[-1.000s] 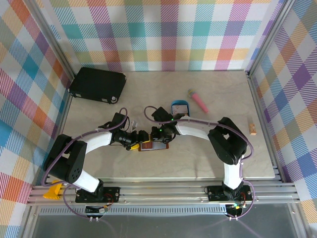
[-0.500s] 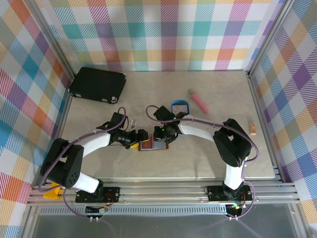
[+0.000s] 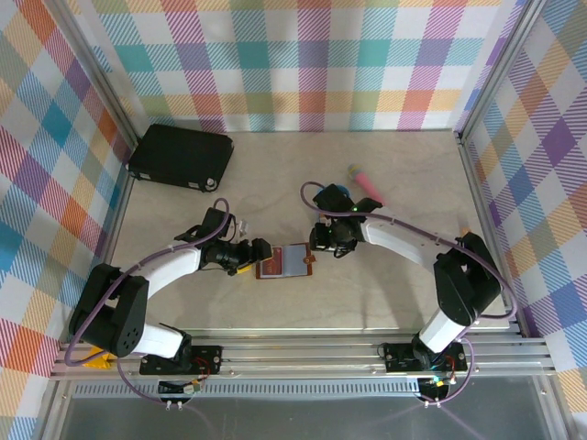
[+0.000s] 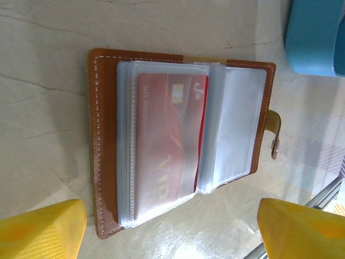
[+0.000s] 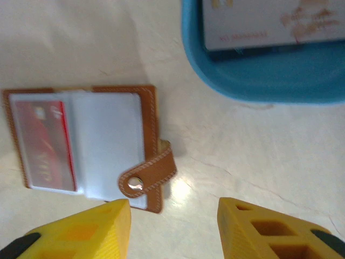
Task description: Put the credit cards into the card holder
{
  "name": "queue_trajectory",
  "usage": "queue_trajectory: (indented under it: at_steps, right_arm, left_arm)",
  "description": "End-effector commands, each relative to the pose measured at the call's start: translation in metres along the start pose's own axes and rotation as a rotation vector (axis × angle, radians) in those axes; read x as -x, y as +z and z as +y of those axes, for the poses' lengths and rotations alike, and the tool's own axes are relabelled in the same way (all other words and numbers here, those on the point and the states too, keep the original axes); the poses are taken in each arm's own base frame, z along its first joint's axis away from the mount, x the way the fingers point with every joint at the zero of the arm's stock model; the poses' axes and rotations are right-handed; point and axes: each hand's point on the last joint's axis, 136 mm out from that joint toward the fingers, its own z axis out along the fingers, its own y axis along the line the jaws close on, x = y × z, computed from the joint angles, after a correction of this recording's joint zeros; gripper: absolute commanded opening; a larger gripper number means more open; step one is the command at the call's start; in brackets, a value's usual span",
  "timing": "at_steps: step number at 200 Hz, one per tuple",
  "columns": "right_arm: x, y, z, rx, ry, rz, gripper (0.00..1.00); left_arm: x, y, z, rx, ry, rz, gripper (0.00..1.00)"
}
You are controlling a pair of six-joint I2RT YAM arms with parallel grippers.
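**A:** What sits on the table [image 3: 385,293], biggest first?

**B:** The black case [image 3: 180,156] is at the upper left of the overhead view, well apart from the rest. The two arms bend in from the lower corners toward the middle.

**A:** And their jaws?

**B:** The left gripper [image 3: 263,249] stands wide apart just left of the card holder [image 3: 282,263] and grips nothing. Its own camera has a yellow finger [image 4: 38,229] in each lower corner. The right gripper [image 5: 172,221] is parted too, with bare table between its fingers.

**A:** Next in size?

**B:** The blue tray [image 5: 259,81] fills the upper right of the right wrist view, near the holder but not touching it. From above, the right arm lies across it.

**A:** Which way does the holder point?

**B:** It lies open and flat near the middle of the overhead view. Its long axis runs left to right.

**A:** What do the wrist cameras add?

**B:** The left one shows a red card [image 4: 170,140] in a clear sleeve on the holder's left half, with its long side crosswise to the holder. The right one shows a pale card [image 5: 269,21] lying in the tray.

**A:** Smallest?

**B:** The snap tab [image 3: 309,266], at the holder's right end, points toward the right gripper.
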Motion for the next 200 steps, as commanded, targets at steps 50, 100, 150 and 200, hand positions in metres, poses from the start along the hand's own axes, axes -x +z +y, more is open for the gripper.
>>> queue_trajectory:
  at_steps: [50, 100, 150, 200]
  right_arm:
    - [-0.014, 0.022, 0.018, -0.041, -0.005, 0.09, 0.49]
    - [-0.014, 0.024, 0.022, -0.035, -0.023, 0.114, 0.5]
    - [-0.014, 0.028, 0.025, -0.052, -0.027, 0.116, 0.49]
    - [-0.02, 0.03, 0.026, 0.202, 0.061, 0.127, 0.47]
  left_arm:
    - [-0.001, -0.007, 0.01, 0.022, -0.06, -0.021, 0.83]
    - [-0.002, -0.003, 0.008, -0.01, -0.069, -0.021, 0.83]
    - [-0.002, -0.003, 0.008, -0.016, -0.083, -0.024, 0.83]
    - [-0.001, -0.008, 0.005, -0.015, -0.063, -0.029, 0.83]
